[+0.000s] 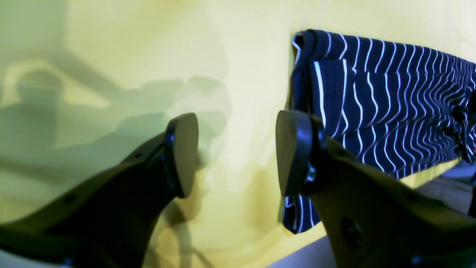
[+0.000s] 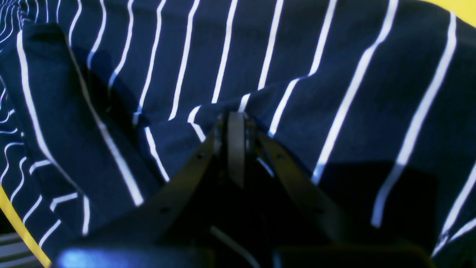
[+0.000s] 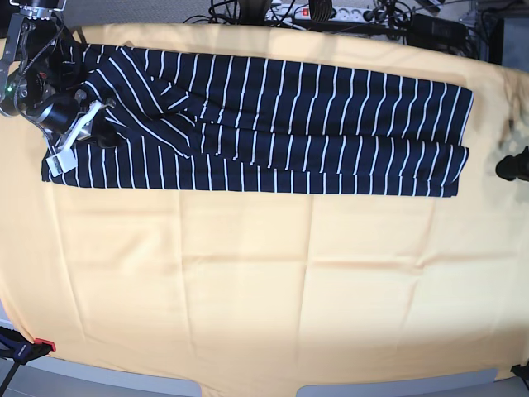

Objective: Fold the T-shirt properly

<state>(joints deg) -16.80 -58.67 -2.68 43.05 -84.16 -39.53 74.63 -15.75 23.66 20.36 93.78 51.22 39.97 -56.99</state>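
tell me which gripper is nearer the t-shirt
Right. The right gripper is shut on the T-shirt; the left gripper hangs open beside its other end.

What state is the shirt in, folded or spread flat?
Partly folded: the T-shirt lies as a long, narrow band on the yellow cloth, with its layers overlapping lengthwise.

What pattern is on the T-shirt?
Dark navy with thin white stripes on the T-shirt; the base view shows it best.
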